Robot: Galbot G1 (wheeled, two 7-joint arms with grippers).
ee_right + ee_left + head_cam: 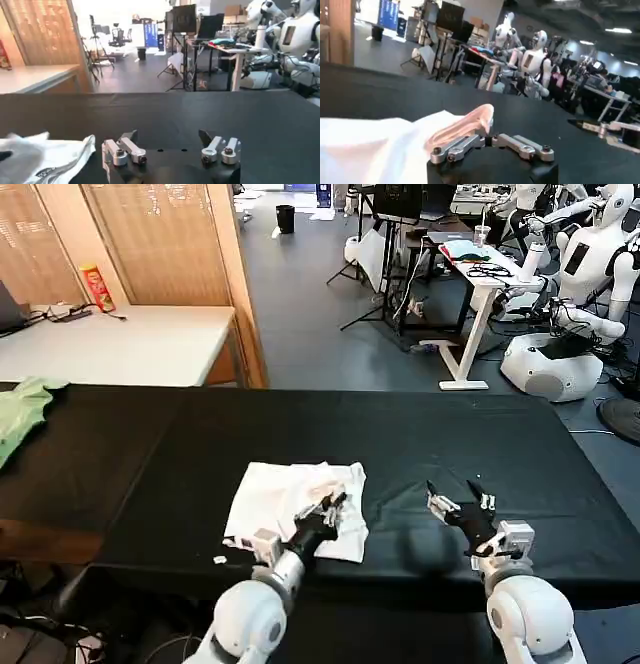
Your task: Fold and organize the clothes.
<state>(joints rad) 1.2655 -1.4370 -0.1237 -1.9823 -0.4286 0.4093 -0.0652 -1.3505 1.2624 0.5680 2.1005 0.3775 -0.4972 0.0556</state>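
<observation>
Under the left gripper [327, 509] lies the white T-shirt [290, 504], already bunched into a rough square near the front edge of the black table [400, 444]. The left gripper sits over the shirt's right side, and the left wrist view seems to show one finger [465, 125] with cloth draped around it, so it looks like it is pinching a fold of the shirt. I think a fold is being made or pressed flat. Next, that gripper would need to let go gently and lift off without dragging the cloth. The right gripper [462, 506] waits just beside the shirt, on its right, with its fingers spread and nothing in them. Far off to the left gripper's left lies a light green garment [22, 409]. Behind the table are a white desk [130, 344], a red can [98, 288] and other white robots [590, 244].
</observation>
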